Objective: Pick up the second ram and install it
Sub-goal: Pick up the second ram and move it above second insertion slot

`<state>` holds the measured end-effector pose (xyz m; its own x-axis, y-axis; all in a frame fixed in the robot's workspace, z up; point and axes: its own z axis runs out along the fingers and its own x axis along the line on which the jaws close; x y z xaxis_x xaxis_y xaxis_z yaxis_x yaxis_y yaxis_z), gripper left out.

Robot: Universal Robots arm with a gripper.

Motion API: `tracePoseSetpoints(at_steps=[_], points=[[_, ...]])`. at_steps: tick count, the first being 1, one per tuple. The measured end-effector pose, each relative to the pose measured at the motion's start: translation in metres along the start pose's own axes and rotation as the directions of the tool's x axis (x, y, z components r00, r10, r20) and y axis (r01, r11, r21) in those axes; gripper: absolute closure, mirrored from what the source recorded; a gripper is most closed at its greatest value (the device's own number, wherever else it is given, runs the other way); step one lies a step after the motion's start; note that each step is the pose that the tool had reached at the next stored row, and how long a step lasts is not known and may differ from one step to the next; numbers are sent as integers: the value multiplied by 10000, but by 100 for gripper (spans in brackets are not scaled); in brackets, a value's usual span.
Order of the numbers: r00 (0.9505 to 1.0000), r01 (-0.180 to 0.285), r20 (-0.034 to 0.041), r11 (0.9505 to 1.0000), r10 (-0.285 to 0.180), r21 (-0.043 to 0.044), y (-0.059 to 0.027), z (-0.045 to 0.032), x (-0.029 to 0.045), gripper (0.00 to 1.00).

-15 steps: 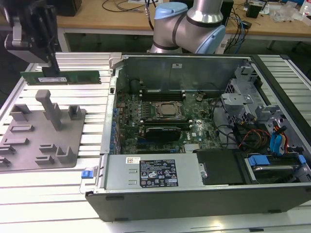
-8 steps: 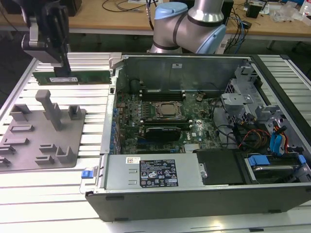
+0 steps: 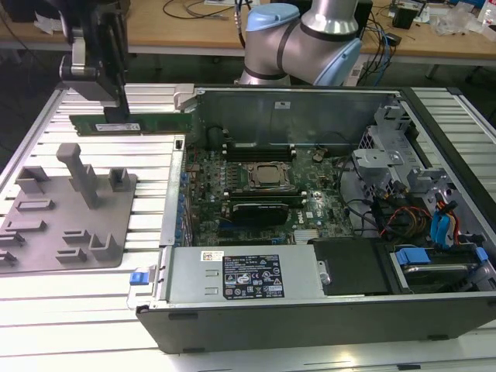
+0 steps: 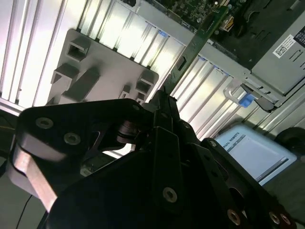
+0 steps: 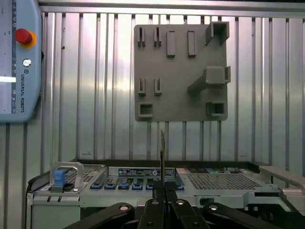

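In the exterior view my gripper (image 3: pixel 118 116) is shut on the second ram (image 3: pixel 147 124), a long slim green stick. I hold it level above the ribbed table, at the exterior view's left of the open computer case (image 3: pixel 310 310). The second wrist view shows the ram (image 4: pixel 200 33) reaching from my gripper (image 4: pixel 162 98) toward the case's corner. In the first wrist view the ram (image 5: pixel 162 152) appears edge-on, rising from my gripper (image 5: pixel 164 188).
A grey holder plate (image 3: pixel 62 225) with upright posts lies on the table below the ram. Inside the case are the motherboard's processor socket (image 3: pixel 267 177) and a black card (image 3: pixel 263 209). A pendant (image 5: pixel 19 62) lies on the table. The arm's base (image 3: pixel 310 39) stands behind the case.
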<state>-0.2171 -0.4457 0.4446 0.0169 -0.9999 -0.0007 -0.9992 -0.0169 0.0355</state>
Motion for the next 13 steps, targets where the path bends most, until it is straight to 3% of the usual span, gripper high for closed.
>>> tracePoseSetpoints(at_steps=[4,7,8,10,13], points=[[10000,-1,-1,10000,1,-1,-198,-6,3,91],[10000,0,0,10000,0,-5,-390,-7,7,91],[10000,1,-1,10000,-1,-10,-511,-6,6,91],[10000,1,1,10000,-1,-13,-633,9,-16,91],[10000,1,0,10000,-1,-17,-737,56,-91,91]])
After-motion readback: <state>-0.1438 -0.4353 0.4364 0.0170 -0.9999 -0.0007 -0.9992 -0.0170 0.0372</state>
